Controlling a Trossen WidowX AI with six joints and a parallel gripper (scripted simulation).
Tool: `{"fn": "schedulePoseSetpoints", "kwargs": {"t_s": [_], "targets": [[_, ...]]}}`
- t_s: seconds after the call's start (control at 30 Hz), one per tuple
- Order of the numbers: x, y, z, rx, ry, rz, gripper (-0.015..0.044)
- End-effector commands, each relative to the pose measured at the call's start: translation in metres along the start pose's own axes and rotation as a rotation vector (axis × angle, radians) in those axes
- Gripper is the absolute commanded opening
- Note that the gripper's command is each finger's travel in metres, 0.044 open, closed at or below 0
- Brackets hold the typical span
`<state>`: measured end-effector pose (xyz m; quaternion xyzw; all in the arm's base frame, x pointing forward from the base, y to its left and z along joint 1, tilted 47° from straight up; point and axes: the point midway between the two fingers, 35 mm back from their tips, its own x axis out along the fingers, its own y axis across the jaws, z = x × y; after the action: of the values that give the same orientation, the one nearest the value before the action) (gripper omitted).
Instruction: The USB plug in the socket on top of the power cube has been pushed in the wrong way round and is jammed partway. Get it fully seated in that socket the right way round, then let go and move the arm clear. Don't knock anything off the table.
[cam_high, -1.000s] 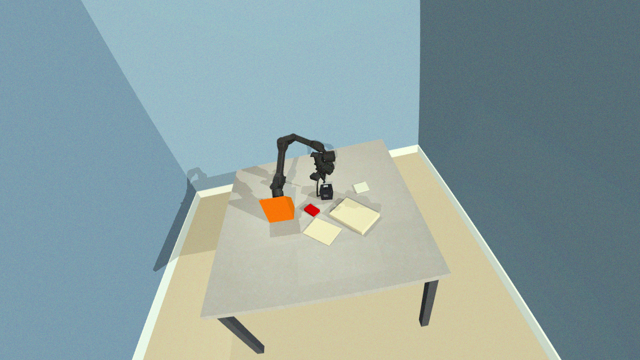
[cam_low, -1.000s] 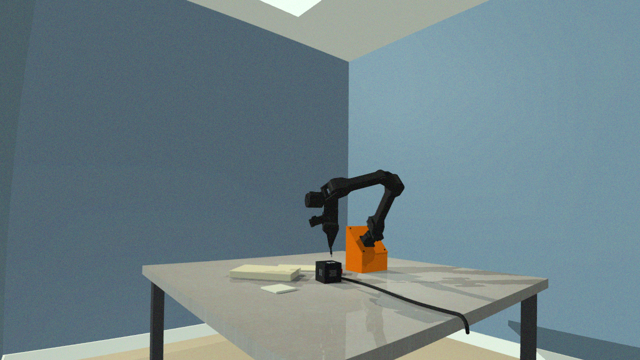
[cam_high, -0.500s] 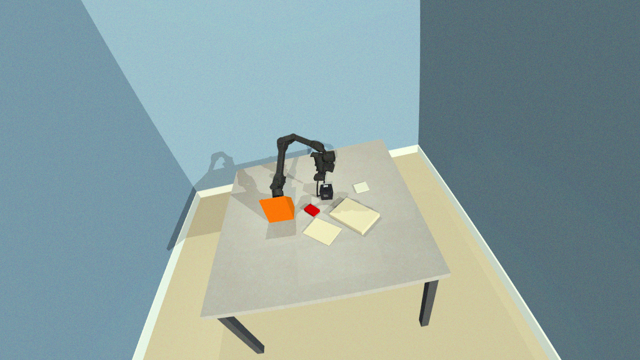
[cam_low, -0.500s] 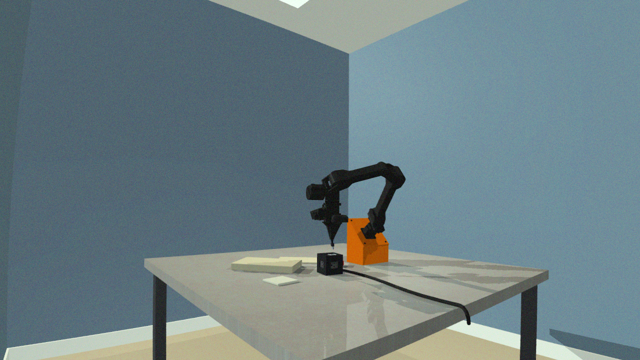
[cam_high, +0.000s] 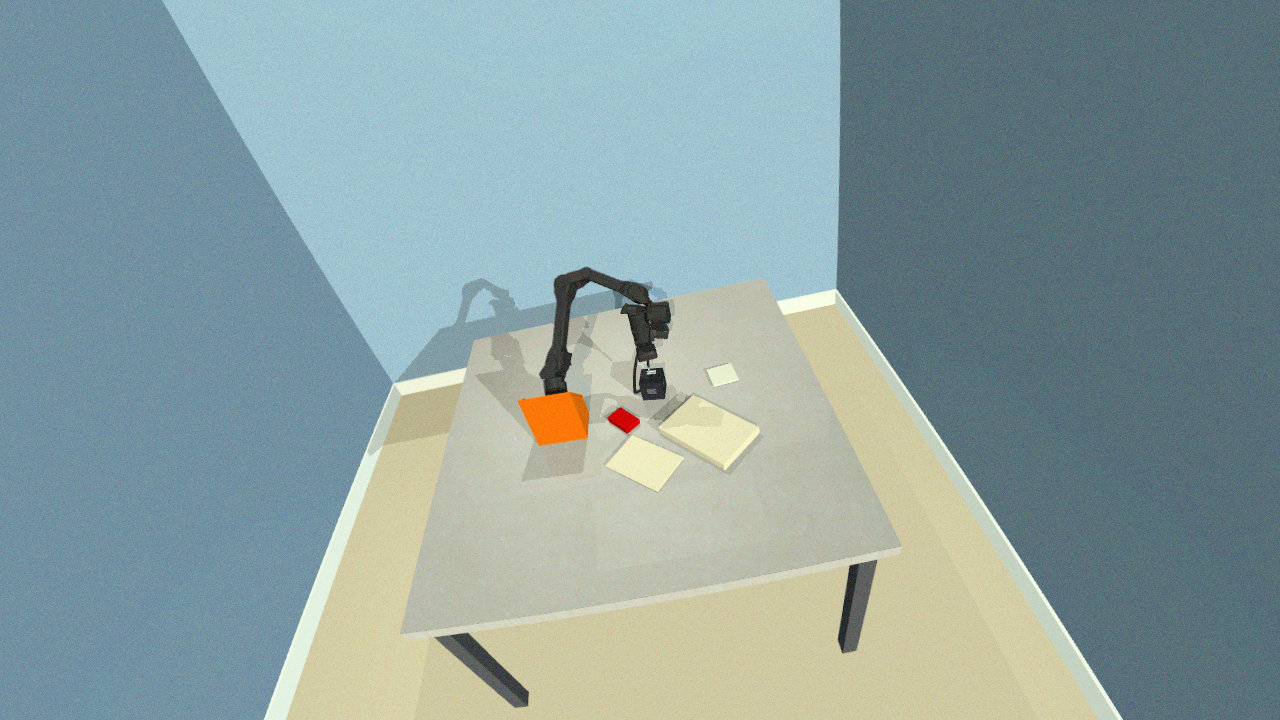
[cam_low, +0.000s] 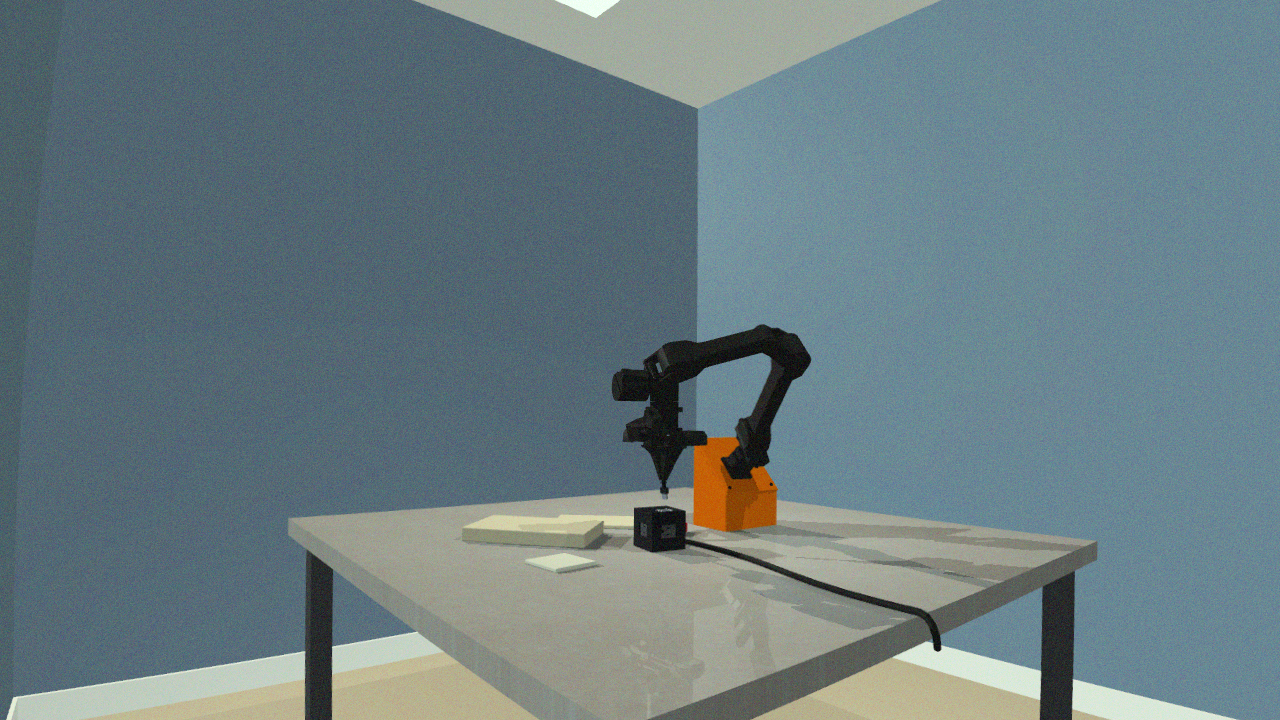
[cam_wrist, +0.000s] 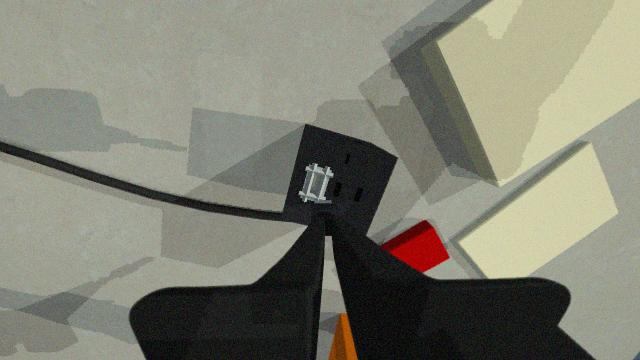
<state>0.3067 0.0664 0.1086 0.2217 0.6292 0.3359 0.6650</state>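
The black power cube (cam_high: 652, 388) (cam_low: 648, 531) (cam_wrist: 325, 142) stands on the table. The silver-framed socket (cam_wrist: 315, 183) is on its top, with no plug in it. My gripper (cam_low: 664, 486) (cam_wrist: 327, 224) points down and is shut on the USB plug. The plug's silver tip (cam_low: 664, 495) (cam_wrist: 323, 202) points down and hangs a little above the cube, with a gap below it in the exterior view. In the wrist view the tip appears just below the socket frame. The fingers hide most of the plug's body, and which way round it faces cannot be told.
A black cable (cam_low: 805, 577) (cam_wrist: 125, 187) runs from the cube over the table edge. The orange base (cam_high: 554, 419) (cam_low: 711, 501), a red block (cam_high: 623, 420) (cam_wrist: 422, 248), a thick cream slab (cam_high: 708, 429) (cam_low: 528, 532), a thinner slab (cam_high: 644, 462) and a pale tile (cam_high: 722, 374) (cam_low: 561, 562) stand around.
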Motion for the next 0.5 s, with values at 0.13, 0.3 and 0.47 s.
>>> {"fn": "schedulePoseSetpoints", "kwargs": {"t_s": [0.13, 0.3, 0.47], "targets": [[0.0002, -0.0001, 0.0000, -0.217, 0.000, 0.000, 0.0000], [0.0002, -0.0001, 0.0000, -0.348, 0.000, 0.000, 0.0000], [0.0002, -0.0001, 0.0000, -0.479, 0.000, 0.000, 0.0000]]}}
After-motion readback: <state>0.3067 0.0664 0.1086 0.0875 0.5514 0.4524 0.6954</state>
